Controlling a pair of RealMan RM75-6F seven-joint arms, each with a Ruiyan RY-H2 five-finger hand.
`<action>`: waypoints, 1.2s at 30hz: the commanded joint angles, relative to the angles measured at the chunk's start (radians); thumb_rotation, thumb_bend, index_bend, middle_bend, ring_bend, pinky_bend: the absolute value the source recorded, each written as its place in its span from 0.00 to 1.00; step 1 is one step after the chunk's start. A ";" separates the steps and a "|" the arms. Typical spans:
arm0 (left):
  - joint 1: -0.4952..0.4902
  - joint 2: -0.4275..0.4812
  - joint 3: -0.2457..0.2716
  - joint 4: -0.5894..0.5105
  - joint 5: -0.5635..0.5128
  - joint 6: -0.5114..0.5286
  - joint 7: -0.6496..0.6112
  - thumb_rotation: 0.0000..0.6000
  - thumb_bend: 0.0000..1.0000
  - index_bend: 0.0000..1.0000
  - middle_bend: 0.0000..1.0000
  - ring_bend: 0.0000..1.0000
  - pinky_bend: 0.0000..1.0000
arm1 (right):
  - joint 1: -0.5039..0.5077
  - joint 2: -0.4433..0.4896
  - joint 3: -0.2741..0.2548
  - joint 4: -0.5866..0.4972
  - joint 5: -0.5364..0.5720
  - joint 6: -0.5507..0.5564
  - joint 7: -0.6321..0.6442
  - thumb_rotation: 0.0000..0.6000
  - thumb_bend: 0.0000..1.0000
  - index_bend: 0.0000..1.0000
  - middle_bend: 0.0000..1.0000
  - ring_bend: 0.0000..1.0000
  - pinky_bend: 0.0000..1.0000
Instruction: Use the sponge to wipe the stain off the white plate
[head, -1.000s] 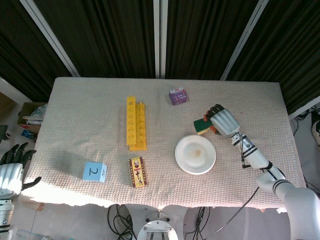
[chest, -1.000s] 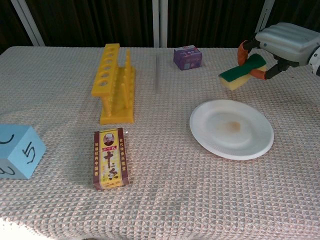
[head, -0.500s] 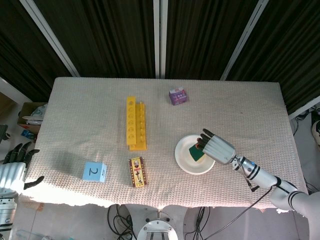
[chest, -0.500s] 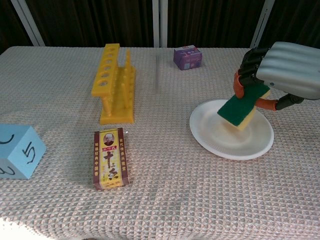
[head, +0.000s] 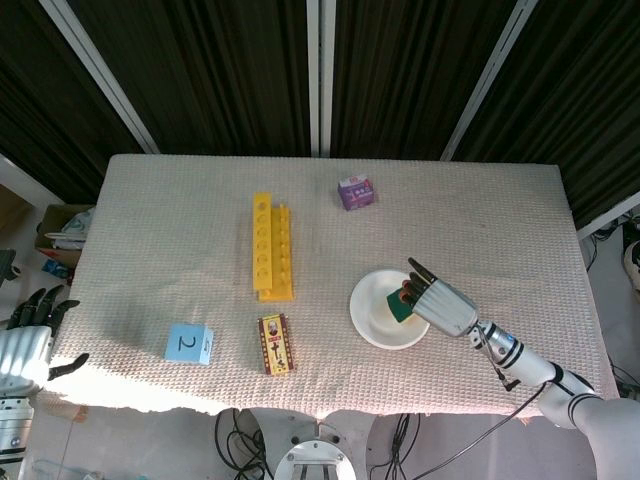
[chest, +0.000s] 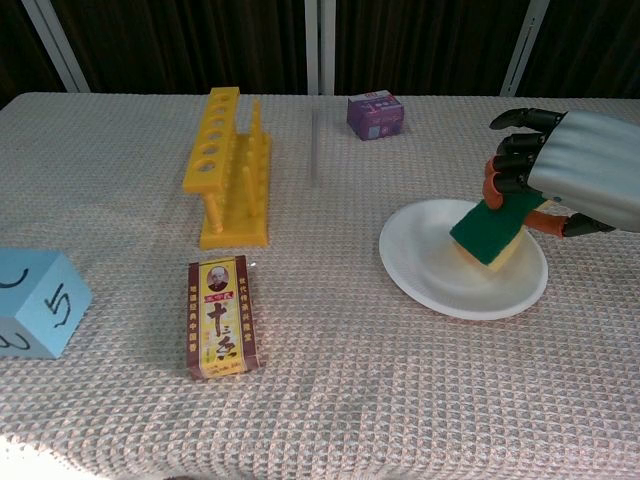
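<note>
Even, bright light on sharp frames; black backdrop, sunlit near-left edge.

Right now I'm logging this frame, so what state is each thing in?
sponge: held by the right hand, green side up, yellow side down on the plate.
white plate: upright on the cloth, stain hidden.
right hand: grips the sponge.
left hand: off the table's edge, fingers apart, holds nothing.
yellow rack: upright, holes unfilled.
red box: lying flat.
</note>
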 joint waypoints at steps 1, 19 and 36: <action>0.002 0.003 0.001 -0.001 -0.003 -0.001 -0.010 1.00 0.09 0.23 0.07 0.05 0.14 | -0.021 -0.050 -0.001 0.062 0.008 0.006 -0.010 1.00 0.56 0.82 0.56 0.34 0.14; -0.005 0.005 -0.001 0.005 -0.004 -0.012 -0.020 1.00 0.09 0.23 0.07 0.05 0.14 | -0.029 -0.157 0.028 0.162 0.046 0.068 0.034 1.00 0.56 0.82 0.56 0.34 0.10; -0.020 -0.002 -0.004 -0.006 0.002 -0.024 -0.004 1.00 0.09 0.23 0.07 0.05 0.14 | -0.066 -0.135 0.005 0.184 0.058 0.069 0.044 1.00 0.56 0.83 0.57 0.34 0.10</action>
